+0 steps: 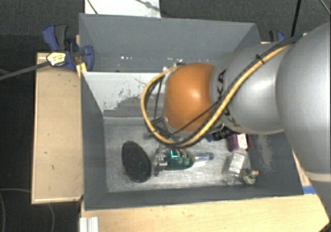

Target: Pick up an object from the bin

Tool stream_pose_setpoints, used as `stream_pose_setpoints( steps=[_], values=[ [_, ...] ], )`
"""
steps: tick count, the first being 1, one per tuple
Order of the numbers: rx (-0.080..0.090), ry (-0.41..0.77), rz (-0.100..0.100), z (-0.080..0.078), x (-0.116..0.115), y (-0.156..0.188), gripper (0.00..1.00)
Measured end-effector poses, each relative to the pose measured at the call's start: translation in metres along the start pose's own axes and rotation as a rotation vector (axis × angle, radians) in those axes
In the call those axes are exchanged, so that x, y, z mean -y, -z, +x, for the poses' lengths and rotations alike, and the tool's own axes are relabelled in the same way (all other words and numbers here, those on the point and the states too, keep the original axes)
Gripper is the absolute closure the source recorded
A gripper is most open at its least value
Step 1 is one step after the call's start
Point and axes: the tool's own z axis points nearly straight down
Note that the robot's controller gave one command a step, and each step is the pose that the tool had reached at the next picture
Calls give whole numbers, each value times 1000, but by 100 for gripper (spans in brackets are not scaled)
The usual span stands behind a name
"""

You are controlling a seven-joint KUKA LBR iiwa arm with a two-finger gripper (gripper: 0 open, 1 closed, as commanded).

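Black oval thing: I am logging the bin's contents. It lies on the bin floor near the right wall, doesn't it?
No. The camera view shows the black oval thing lying on the floor of the bin near the left wall, not the right.

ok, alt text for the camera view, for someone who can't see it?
The gripper sits low over the floor of the grey bin, near its front wall, just beside a black oval object. A small clear bottle and a purple item lie toward the view's right, under the arm.
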Motion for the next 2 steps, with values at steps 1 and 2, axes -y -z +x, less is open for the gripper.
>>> stream_pose_setpoints(
  steps=[1, 2],
  values=[
    [-1, 131, 21, 15, -79, -63, 0],
    [-2, 173, 20, 17, -80, -62, 0]
  ],
)
